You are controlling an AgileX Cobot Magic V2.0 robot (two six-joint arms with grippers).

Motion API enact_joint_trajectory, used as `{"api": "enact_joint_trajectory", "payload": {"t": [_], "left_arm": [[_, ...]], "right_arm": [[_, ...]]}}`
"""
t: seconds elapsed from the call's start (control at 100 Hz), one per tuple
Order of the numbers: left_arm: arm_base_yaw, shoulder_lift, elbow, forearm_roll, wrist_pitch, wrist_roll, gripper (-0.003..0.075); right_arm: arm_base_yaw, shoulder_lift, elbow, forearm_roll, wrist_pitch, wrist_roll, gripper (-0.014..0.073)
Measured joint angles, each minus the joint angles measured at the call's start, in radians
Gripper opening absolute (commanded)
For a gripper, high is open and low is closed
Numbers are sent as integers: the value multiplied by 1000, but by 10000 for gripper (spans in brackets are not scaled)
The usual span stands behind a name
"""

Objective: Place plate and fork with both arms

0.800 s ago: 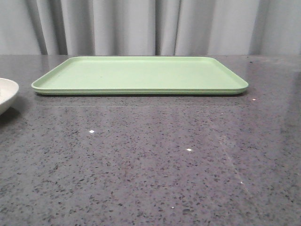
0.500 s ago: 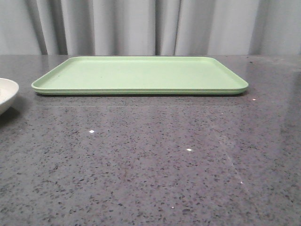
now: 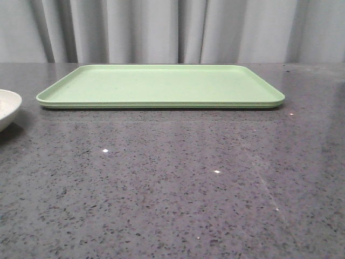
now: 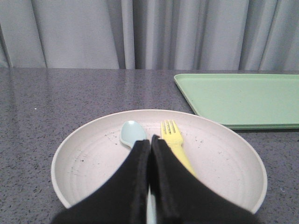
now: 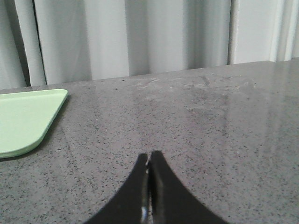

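The cream-white speckled plate (image 4: 88,158) rests on the grey table left of the tray; only its rim (image 3: 6,108) enters the front view at the left edge. Inside it lie the yellow fork (image 4: 174,137) and a pale blue spoon (image 4: 131,133), side by side. My left gripper (image 4: 150,140) hangs over the plate's near half, jaws shut, with its tips over the spoon's handle and the fork just beside them. A strip of the handle shows through the slit between the fingers. My right gripper (image 5: 149,155) is shut over bare tabletop, right of the tray. Neither gripper appears in the front view.
A flat light green tray (image 3: 161,83) lies across the far middle of the table, its corner visible in both wrist views (image 4: 243,98) (image 5: 23,116). Grey curtains hang behind the table's far edge.
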State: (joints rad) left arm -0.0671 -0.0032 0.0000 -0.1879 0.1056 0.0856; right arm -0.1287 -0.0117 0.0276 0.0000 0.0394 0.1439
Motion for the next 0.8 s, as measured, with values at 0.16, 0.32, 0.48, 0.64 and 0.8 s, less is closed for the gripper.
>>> {"api": "enact_joint_trajectory", "payload": {"t": [0.16, 0.32, 0.48, 0.64, 0.8], "left_arm": [[0, 0, 0, 0, 0, 0, -20], [0, 0, 0, 0, 0, 0, -20], [0, 0, 0, 0, -8, 0, -21], [0, 0, -2, -43, -8, 0, -21], [0, 12, -50, -68, 17, 0, -21]], "right_arm": [[0, 0, 0, 0, -6, 0, -67], [0, 0, 0, 0, -7, 0, -67], [0, 0, 0, 0, -7, 0, -67], [0, 0, -31, 0, 61, 0, -67], [0, 16, -124, 0, 151, 0, -67]]}}
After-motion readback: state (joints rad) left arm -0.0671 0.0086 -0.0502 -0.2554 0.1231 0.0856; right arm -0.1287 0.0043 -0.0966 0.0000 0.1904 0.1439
